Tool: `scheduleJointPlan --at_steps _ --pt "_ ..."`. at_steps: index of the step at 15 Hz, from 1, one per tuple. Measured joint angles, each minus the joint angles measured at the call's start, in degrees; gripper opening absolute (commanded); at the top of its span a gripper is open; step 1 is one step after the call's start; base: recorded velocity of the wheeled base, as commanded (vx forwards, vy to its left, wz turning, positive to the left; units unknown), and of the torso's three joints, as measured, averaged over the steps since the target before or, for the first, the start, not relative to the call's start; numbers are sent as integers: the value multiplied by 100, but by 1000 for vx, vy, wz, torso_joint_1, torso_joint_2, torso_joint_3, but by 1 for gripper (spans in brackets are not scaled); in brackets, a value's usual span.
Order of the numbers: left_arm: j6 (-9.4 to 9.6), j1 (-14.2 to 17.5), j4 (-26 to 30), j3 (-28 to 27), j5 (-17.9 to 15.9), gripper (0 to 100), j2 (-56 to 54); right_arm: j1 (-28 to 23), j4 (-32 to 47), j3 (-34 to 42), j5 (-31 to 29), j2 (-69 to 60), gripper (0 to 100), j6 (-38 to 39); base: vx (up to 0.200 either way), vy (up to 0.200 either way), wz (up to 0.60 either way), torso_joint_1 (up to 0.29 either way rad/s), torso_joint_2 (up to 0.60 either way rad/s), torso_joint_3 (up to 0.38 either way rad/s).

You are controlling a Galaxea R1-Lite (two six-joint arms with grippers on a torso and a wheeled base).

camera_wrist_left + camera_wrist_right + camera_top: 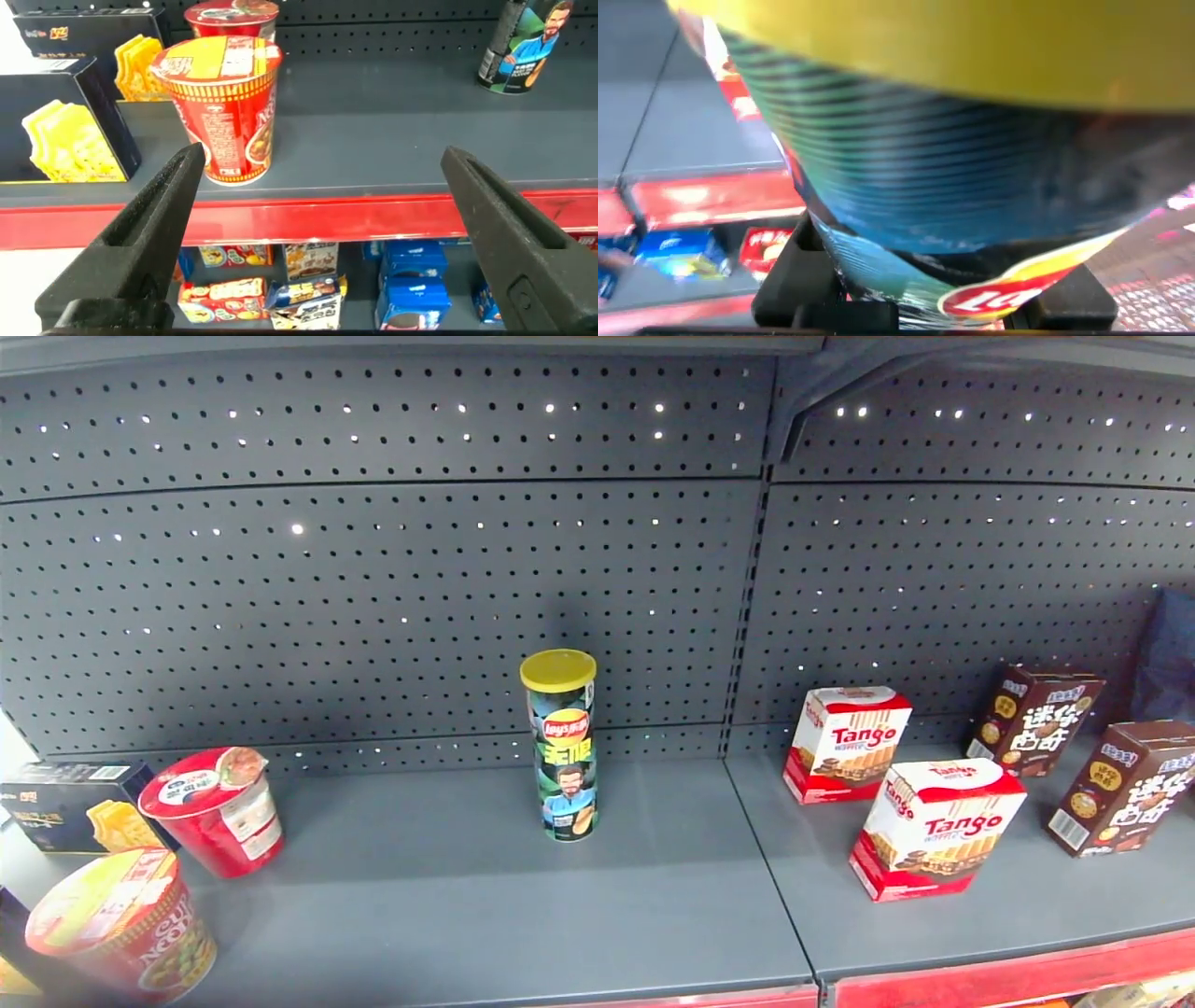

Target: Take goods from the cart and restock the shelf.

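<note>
A tall chips can (952, 187) with a yellow lid and a green-blue body sits very close to the right wrist camera, and my right gripper (934, 291) is shut on it, its dark fingers (799, 280) on either side low on the can. A matching chips can (560, 747) stands upright mid-shelf against the perforated back panel, also seen as the can (519, 47) in the left wrist view. My left gripper (322, 159) is open with nothing in it, in front of the shelf's red front edge (308, 201), near a red cup of noodles (224, 107).
On the grey shelf (467, 896), two noodle cups (121, 924) (219, 807) and a black box (79, 807) stand at the left. Two red-white wafer boxes (938, 826) and two brown boxes (1125, 789) stand at the right. Open shelf lies around the middle can. Packets (308, 289) fill the lower shelf.
</note>
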Motion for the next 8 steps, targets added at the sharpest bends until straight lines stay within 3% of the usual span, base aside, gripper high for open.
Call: scheduleJointPlan --at_steps 1,2,3,5,8 --pt "95 0 0 0 -33 100 -1 -63 16 -71 -30 0 0 -2 0 0 0 0 0 0" --pt "467 2 -5 0 -184 100 -1 -176 66 -101 -94 0 0 -13 0 0 0 0 0 0" --pt "623 6 0 0 -301 100 5 -267 88 -124 -160 -6 0 -26 0 0 0 0 0 0" --pt "730 62 5 -77 -432 100 101 -461 301 -167 -293 -50 0 -110 0 0 0 0 0 0" --pt "880 73 -29 -877 -1047 100 816 -546 752 -341 -312 -168 0 -395 0 0 0 0 0 0"
